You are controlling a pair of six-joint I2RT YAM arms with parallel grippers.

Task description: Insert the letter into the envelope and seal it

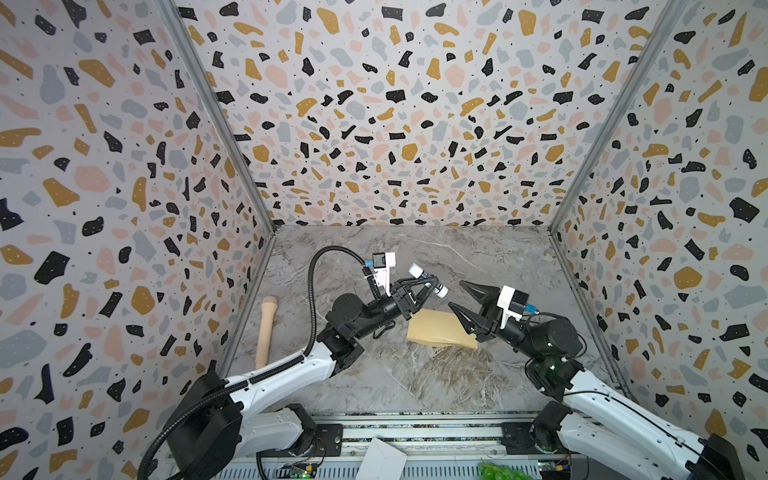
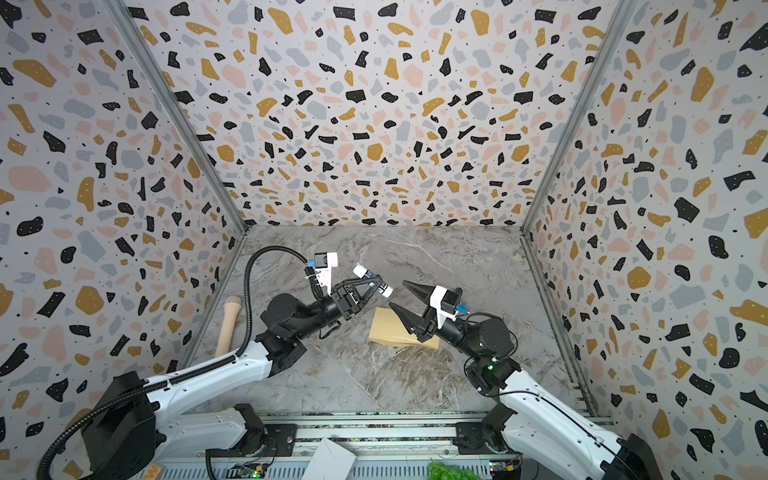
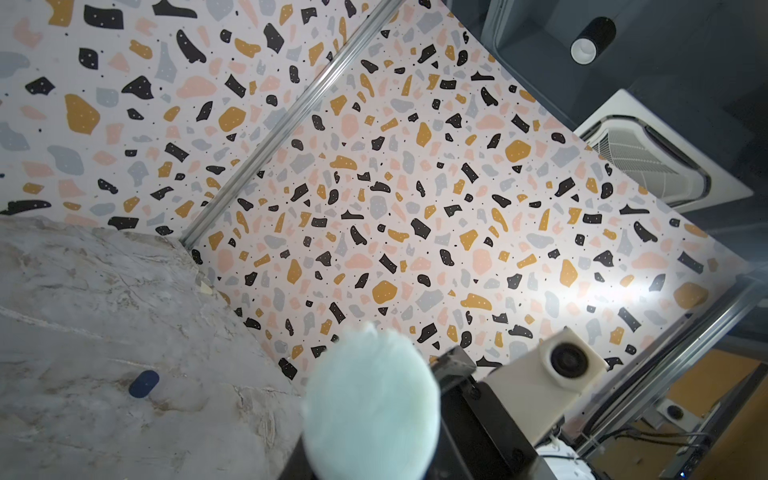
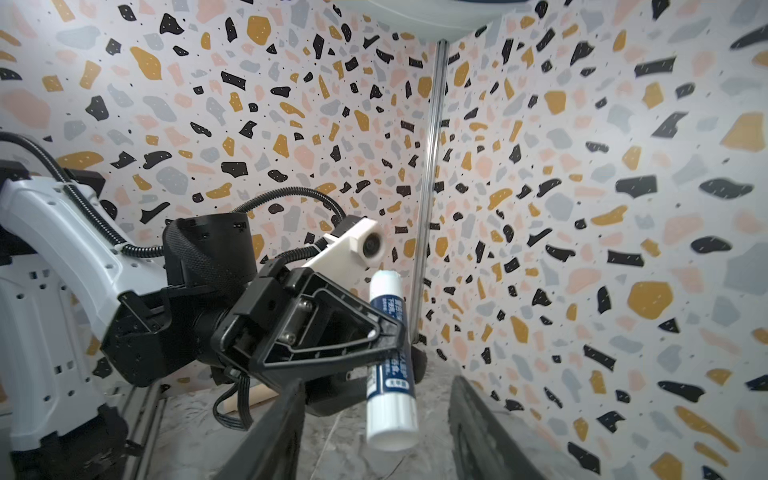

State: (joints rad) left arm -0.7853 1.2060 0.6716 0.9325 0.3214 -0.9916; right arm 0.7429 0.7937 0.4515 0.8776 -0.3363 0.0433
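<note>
Top view: one envelope (image 1: 432, 330) lies on the worktop (image 1: 415, 382) between two claws. No letter shows, so gluing seems in hand. The left claw (image 1: 433, 286) is clamped on the one glue stick (image 1: 417, 272); the right claw (image 1: 455, 294) stands apart, empty.

Left wrist: one blue cap (image 3: 143, 383) lies loose.

Right wrist: the stick sits crosswise in the left claw. Next, the right claw must close on its near end.

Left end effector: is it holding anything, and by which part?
Yes: the left end effector grips the glue stick around the middle of its tube, both ends protruding. The right end effector is open, empty.
</note>
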